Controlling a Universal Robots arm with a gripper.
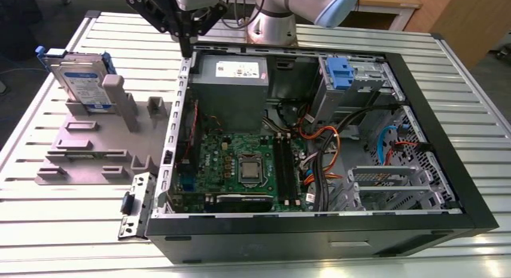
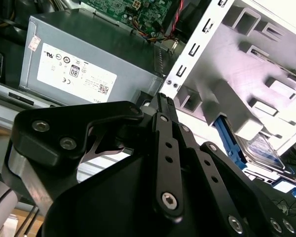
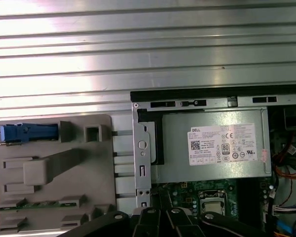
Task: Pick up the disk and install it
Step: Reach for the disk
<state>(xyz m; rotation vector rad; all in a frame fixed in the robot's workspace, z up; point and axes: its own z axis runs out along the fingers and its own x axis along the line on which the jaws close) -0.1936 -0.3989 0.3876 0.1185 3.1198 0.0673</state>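
Observation:
The disk [image 1: 83, 82] stands on edge in a slot at the far end of a grey holder [image 1: 92, 143], on the exterior view's left; it is silver with a white-and-blue label and a blue bracket. In the first wrist view the disk [image 3: 27, 132] shows edge-on, and in the second wrist view the disk [image 2: 260, 148] lies beyond the holder. My gripper [image 1: 185, 49] hangs above the far left corner of the open computer case [image 1: 319, 230], apart from the disk. Its black fingers [image 2: 164, 106] meet at the tips, shut with nothing between them.
Inside the case are a grey power supply [image 1: 231, 81] with a white sticker, a green motherboard [image 1: 239, 158], a blue-tabbed bay [image 1: 339, 72], loose cables and a metal drive cage [image 1: 383, 185]. Everything rests on a slatted metal table [image 1: 64, 230].

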